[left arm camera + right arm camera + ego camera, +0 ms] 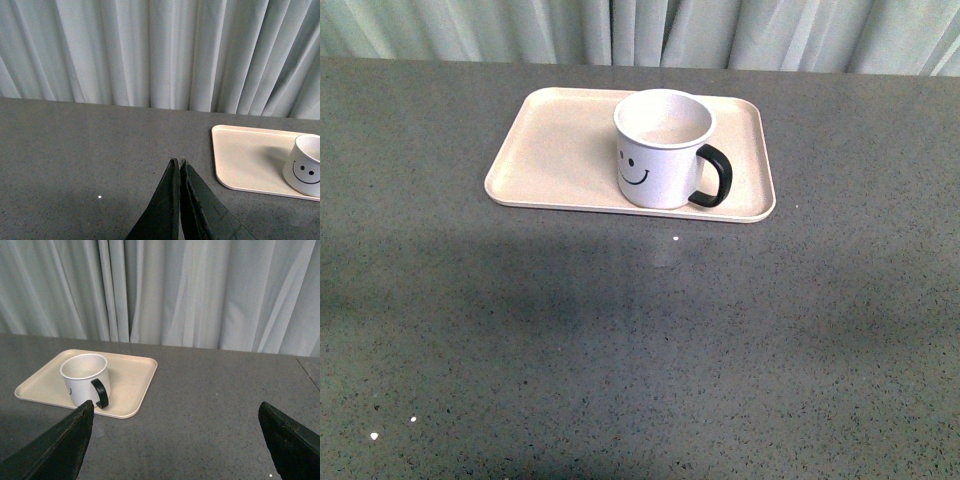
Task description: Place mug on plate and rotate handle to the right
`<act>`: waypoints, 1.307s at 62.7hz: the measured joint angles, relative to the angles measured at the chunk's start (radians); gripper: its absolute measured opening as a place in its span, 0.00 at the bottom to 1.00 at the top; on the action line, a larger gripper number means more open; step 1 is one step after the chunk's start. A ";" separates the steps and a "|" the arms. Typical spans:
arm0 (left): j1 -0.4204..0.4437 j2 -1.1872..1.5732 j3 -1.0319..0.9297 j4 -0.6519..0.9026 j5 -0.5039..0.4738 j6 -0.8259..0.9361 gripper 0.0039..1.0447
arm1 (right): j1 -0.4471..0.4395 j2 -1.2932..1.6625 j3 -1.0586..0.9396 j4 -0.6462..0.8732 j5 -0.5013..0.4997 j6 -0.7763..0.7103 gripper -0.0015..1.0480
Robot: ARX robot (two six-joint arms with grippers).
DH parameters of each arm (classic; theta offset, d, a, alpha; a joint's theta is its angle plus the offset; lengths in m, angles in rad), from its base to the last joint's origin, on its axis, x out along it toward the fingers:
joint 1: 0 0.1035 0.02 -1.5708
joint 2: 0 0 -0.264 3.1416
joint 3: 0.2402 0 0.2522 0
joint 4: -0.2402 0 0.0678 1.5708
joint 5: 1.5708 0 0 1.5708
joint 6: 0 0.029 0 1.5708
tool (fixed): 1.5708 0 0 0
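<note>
- Table [620, 350]: grey, speckled; no arms in front view.
- Plate [560, 150]: flat on table's far side.
- Right gripper [175, 405]: spread wide, empty. Left gripper [179, 165]: pinched together, empty.
- Mug [655, 175]: upright on plate's right half; judged rigid, light, slick; grasp across rim.
- Handle [724, 172]: points right; mug cropped in left wrist view.

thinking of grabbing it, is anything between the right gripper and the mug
Nothing visible does. In the right wrist view, only grey tabletop lies between the open right gripper and the mug, which stands on the plate.
</note>
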 joint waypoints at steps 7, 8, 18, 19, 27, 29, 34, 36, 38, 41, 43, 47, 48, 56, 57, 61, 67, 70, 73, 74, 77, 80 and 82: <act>0.000 -0.030 0.000 -0.031 0.000 0.000 0.01 | 0.000 0.000 0.000 0.000 0.000 0.000 0.91; 0.000 -0.032 0.000 -0.033 0.000 0.000 0.01 | 0.000 0.000 0.000 0.000 0.000 0.000 0.91; 0.000 -0.159 0.000 -0.193 0.000 0.000 0.01 | 0.000 0.000 0.000 0.000 0.000 0.000 0.91; 0.000 -0.179 0.000 -0.211 0.000 0.000 0.01 | 0.000 0.000 0.000 0.000 0.000 0.000 0.91; 0.000 -0.211 0.000 -0.230 0.000 0.000 0.01 | 0.000 0.000 0.000 0.000 0.000 0.000 0.91; 0.000 -0.211 0.000 -0.230 0.000 0.000 0.01 | 0.000 0.000 0.000 0.000 0.000 0.000 0.91; 0.000 -0.212 0.000 -0.230 0.000 0.000 0.19 | 0.000 0.000 0.000 0.000 0.000 0.000 0.91; 0.000 -0.212 0.000 -0.230 0.000 0.000 0.26 | 0.000 0.000 0.000 0.000 0.000 0.000 0.91; 0.000 -0.212 0.000 -0.230 0.000 0.000 0.35 | 0.000 0.000 0.000 0.000 0.000 0.000 0.91; 0.000 -0.212 0.000 -0.230 0.000 0.000 0.43 | 0.000 0.000 0.000 0.000 0.000 0.000 0.91; 0.000 -0.212 0.000 -0.230 0.000 0.000 0.50 | 0.000 0.000 0.000 0.000 0.000 0.000 0.91; 0.000 -0.212 0.000 -0.230 0.000 0.000 0.66 | 0.000 0.000 0.000 0.000 0.000 0.000 0.91; 0.000 -0.212 0.000 -0.230 0.000 0.000 0.71 | 0.000 0.000 0.000 0.000 0.000 0.000 0.91; 0.000 -0.212 0.000 -0.230 0.000 0.000 0.92 | -0.095 0.215 0.136 -0.290 -0.259 0.065 0.91; 0.000 -0.212 0.000 -0.230 0.001 0.003 0.93 | -0.128 0.333 0.192 -0.348 -0.324 0.073 0.91; 0.000 -0.212 0.000 -0.230 0.000 0.003 0.91 | -0.166 0.548 0.281 -0.315 -0.356 0.076 0.91; 0.000 -0.212 0.000 -0.230 0.000 0.003 0.91 | -0.173 0.859 0.438 -0.162 -0.369 0.075 0.91; 0.000 -0.212 0.000 -0.230 0.000 0.003 0.91 | -0.158 0.970 0.497 -0.119 -0.359 0.071 0.91; 0.000 -0.212 0.000 -0.230 0.000 0.003 0.91 | -0.127 1.103 0.568 -0.083 -0.341 0.063 0.91; 0.000 -0.212 0.000 -0.230 0.000 0.003 0.91 | -0.114 1.154 0.596 -0.074 -0.335 0.061 0.91; 0.000 -0.212 0.000 -0.230 0.000 0.003 0.91 | -0.087 1.254 0.655 -0.063 -0.318 0.061 0.91; 0.000 -0.212 0.000 -0.230 0.000 0.003 0.91 | -0.054 1.371 0.734 -0.066 -0.306 0.063 0.91; 0.000 -0.212 0.000 -0.230 0.000 0.003 0.91 | -0.037 1.437 0.785 -0.082 -0.296 0.070 0.91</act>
